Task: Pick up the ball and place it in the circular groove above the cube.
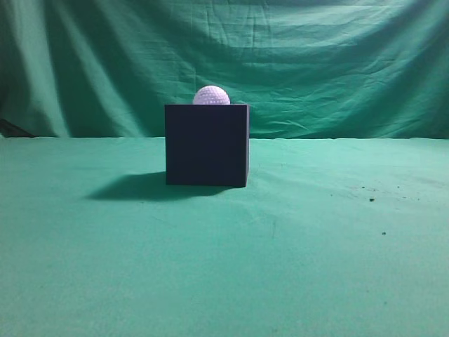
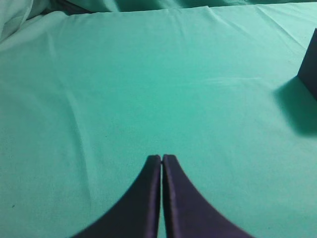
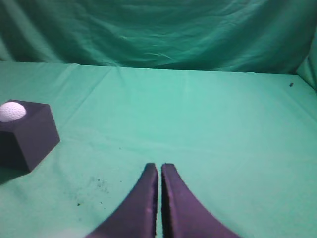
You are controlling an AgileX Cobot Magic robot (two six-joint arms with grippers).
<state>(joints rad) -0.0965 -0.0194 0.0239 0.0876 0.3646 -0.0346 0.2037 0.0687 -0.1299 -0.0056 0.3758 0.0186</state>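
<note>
The dark cube (image 1: 207, 145) stands on the green cloth in the middle of the exterior view. The white dimpled ball (image 1: 211, 96) sits on top of it, partly sunk below the top edge. In the right wrist view the cube (image 3: 29, 136) is at the far left with the ball (image 3: 12, 111) on it. In the left wrist view only a corner of the cube (image 2: 311, 64) shows at the right edge. My left gripper (image 2: 161, 157) is shut and empty over bare cloth. My right gripper (image 3: 159, 166) is shut and empty, well right of the cube. Neither gripper shows in the exterior view.
Green cloth (image 1: 316, 239) covers the table and hangs as a backdrop (image 1: 337, 63) behind it. Small dark specks (image 1: 372, 199) lie on the cloth right of the cube, and also show in the right wrist view (image 3: 94, 186).
</note>
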